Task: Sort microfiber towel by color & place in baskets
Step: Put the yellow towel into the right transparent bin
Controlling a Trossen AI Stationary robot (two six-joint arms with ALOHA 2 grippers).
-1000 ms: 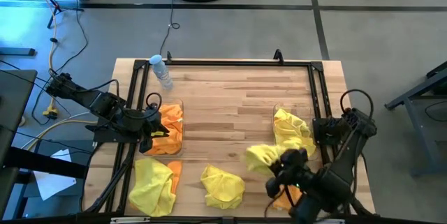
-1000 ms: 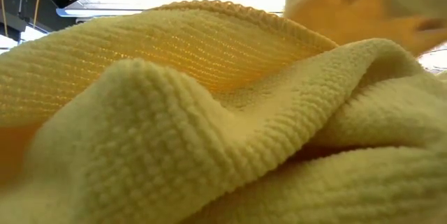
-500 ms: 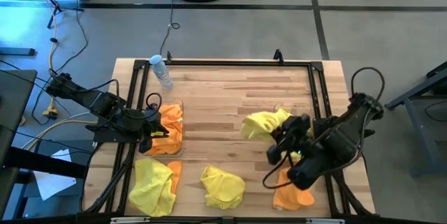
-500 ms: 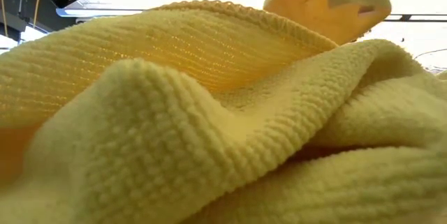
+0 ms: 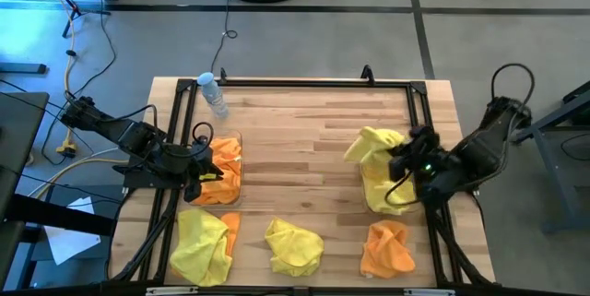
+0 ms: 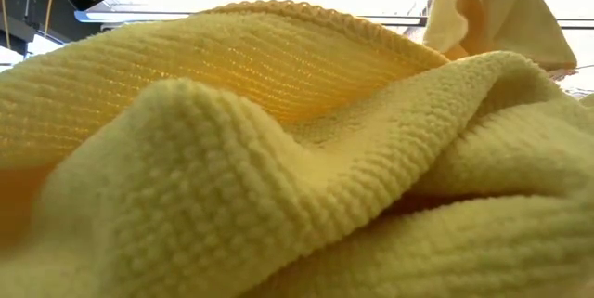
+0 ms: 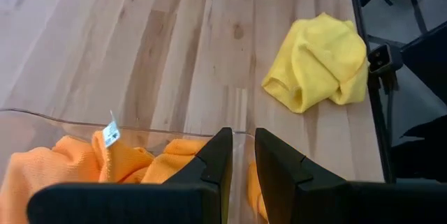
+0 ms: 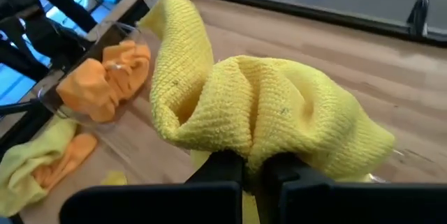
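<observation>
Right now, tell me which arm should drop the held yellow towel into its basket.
Right. The right gripper is shut on the yellow towel, directly over the right basket holding yellow cloth. The left gripper sits at the left basket of orange towels, across the table.

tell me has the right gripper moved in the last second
Yes. The right gripper carried its yellow towel away from the table's near edge, over the right basket.

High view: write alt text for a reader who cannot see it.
The right gripper holds a yellow towel above the right basket, which already holds yellow cloth. The left gripper sits at the left basket of orange towels, while three more towel heaps lie along the table's near edge.
</observation>
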